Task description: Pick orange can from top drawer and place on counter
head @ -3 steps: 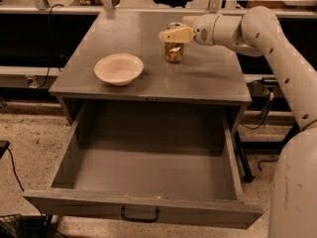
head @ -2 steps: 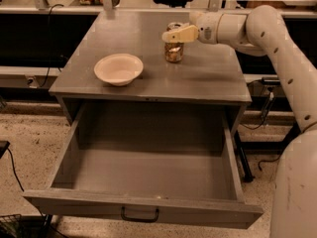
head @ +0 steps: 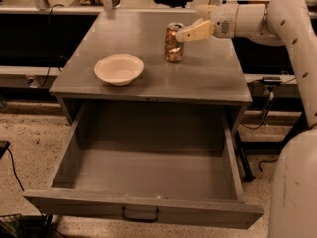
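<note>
The orange can [head: 174, 43] stands upright on the counter [head: 208, 76], toward the back, right of the middle. My gripper [head: 190, 25] reaches in from the right at the height of the can's top. It is open, and its lower finger [head: 195, 32] lies close beside the can's rim. The top drawer [head: 143, 208] is pulled fully out below the counter and holds nothing that I can see. Its dark handle [head: 140, 215] shows on the front panel.
A cream bowl [head: 119, 69] sits on the counter's left front part, well apart from the can. My white arm [head: 292, 29] curves down the right side of the cabinet. Dark shelving and cables stand behind and beside the cabinet.
The gripper was around the can's top a second ago. It has since drawn back a little to the right, leaving the can standing on the counter.
</note>
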`<action>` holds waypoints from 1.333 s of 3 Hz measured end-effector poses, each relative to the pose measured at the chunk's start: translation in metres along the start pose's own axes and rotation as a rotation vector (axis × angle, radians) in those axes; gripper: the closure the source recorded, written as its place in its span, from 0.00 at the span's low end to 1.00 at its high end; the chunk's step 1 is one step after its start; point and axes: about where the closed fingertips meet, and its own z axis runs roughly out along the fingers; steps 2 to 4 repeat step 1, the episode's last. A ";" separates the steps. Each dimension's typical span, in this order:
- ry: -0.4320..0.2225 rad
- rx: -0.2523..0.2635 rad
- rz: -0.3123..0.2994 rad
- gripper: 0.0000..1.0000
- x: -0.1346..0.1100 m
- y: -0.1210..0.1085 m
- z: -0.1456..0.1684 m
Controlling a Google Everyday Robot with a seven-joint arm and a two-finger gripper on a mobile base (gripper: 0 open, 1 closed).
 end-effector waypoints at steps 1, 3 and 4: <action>0.000 0.000 0.000 0.00 0.000 0.000 0.000; 0.000 0.000 0.000 0.00 0.000 0.000 0.000; 0.000 0.000 0.000 0.00 0.000 0.000 0.000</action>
